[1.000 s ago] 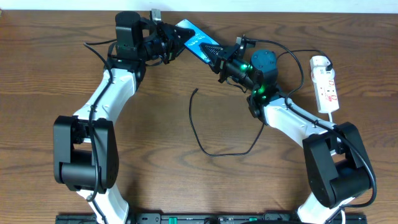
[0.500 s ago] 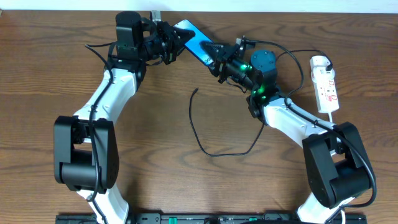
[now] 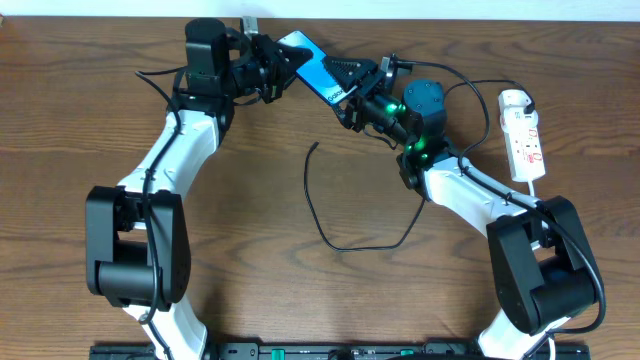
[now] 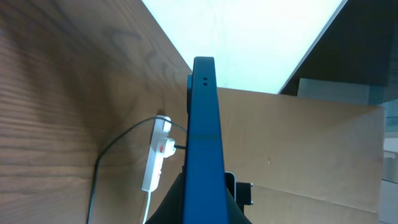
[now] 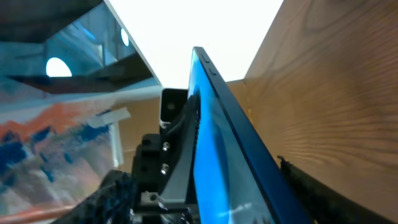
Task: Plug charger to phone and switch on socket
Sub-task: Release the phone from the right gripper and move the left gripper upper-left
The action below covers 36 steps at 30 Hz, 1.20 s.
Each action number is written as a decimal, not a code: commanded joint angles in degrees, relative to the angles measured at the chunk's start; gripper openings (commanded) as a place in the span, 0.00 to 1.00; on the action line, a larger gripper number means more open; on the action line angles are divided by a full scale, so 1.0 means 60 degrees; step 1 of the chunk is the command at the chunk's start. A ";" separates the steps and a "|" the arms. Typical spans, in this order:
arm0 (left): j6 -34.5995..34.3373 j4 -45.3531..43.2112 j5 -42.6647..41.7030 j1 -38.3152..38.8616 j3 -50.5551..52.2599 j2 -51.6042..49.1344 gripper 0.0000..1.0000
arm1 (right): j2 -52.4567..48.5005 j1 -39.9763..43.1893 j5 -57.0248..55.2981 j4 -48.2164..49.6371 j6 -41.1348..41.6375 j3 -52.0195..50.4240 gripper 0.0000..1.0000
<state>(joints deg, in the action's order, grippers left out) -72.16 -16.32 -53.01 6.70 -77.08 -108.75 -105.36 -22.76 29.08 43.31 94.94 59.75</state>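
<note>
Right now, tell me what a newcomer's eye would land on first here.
The bright blue phone near the far edge of the table, clamped in the left gripper, with the right gripper open around its other end. Then the black charger curling loose mid-table, its tip plugged into nothing.

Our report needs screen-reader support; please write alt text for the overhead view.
The left gripper holds the phone at the table's far edge, the right gripper open at its other end. The charger lies loose mid-table; the socket sits right.
</note>
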 commanded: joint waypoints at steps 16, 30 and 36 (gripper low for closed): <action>0.0521 -0.0084 -0.1880 -0.1847 -0.0193 0.0178 0.07 | 0.0113 0.0295 0.0211 -0.5162 -0.6910 0.0164 0.96; 0.0627 -0.0091 -0.3308 -0.3155 -0.0189 0.0178 0.07 | 0.0113 0.0127 -0.0138 -0.6674 -0.8735 0.0164 0.80; 0.0703 -0.0091 -0.3315 -0.3322 -0.0189 0.0178 0.07 | 0.0109 -0.0386 -0.0732 -0.6677 -0.8892 0.0291 0.76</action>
<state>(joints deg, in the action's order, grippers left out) -68.73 -16.47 -70.43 -13.08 -77.06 -108.97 -104.62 -23.51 26.89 3.42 43.62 60.88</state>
